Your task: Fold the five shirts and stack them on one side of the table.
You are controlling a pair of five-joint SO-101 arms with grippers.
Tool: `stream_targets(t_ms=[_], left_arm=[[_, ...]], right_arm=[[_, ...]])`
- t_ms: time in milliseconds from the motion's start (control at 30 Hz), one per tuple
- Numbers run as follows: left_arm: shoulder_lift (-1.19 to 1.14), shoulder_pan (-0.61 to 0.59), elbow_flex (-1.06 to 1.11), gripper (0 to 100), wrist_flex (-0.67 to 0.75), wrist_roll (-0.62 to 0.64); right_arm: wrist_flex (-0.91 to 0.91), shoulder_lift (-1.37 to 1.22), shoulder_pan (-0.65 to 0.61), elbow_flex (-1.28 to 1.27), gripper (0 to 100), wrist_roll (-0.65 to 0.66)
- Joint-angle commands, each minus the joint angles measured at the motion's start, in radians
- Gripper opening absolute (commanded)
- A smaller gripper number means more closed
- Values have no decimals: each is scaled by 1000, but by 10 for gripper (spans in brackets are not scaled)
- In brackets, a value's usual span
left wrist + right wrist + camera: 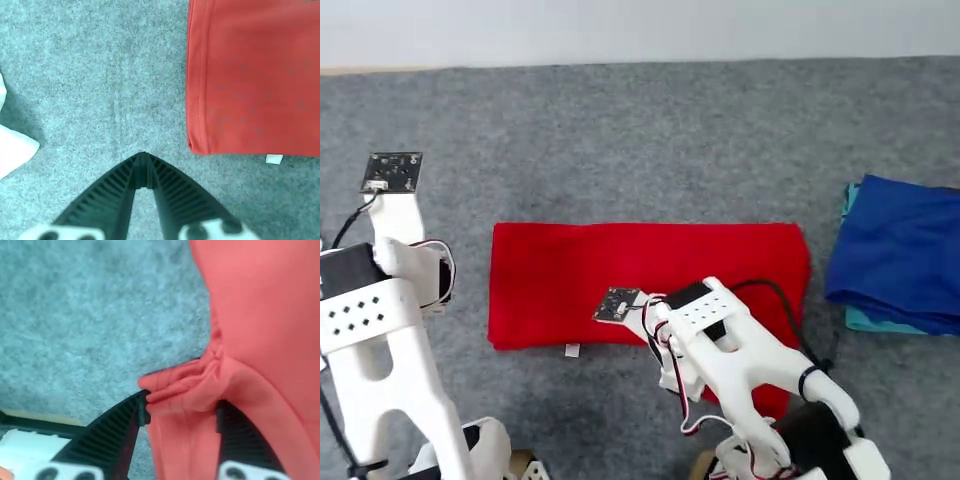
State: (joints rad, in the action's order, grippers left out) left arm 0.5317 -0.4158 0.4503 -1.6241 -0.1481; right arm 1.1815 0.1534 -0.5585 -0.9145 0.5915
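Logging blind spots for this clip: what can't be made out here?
High view: right arm hides part of the red shirt's near right side.
High view: frame edge cuts the blue shirt and teal shirt; stack count unclear.
Right wrist view: bunched cloth hides how many layers the right gripper pinches.

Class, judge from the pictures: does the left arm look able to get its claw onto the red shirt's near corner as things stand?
Probably yes. The left claw hangs shut over the bare grey cover just beside that corner of the red shirt, with nothing lying between them. It would need to open first.
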Motion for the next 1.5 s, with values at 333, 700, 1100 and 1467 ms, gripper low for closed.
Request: stream_targets(t_ms=[333, 700, 1100, 1467], left_arm=[[31, -3, -5, 3, 11, -9], [37, -3, -7, 3, 5, -9], [37, 3, -12, 3, 5, -9], [38, 83, -110, 3, -114, -40]], right_arm=[[-30, -53, -2, 9, 53, 54], [191, -62, 139, 365, 53, 120], [194, -156, 206, 526, 53, 209], [203, -487, 263, 965, 61, 264]])
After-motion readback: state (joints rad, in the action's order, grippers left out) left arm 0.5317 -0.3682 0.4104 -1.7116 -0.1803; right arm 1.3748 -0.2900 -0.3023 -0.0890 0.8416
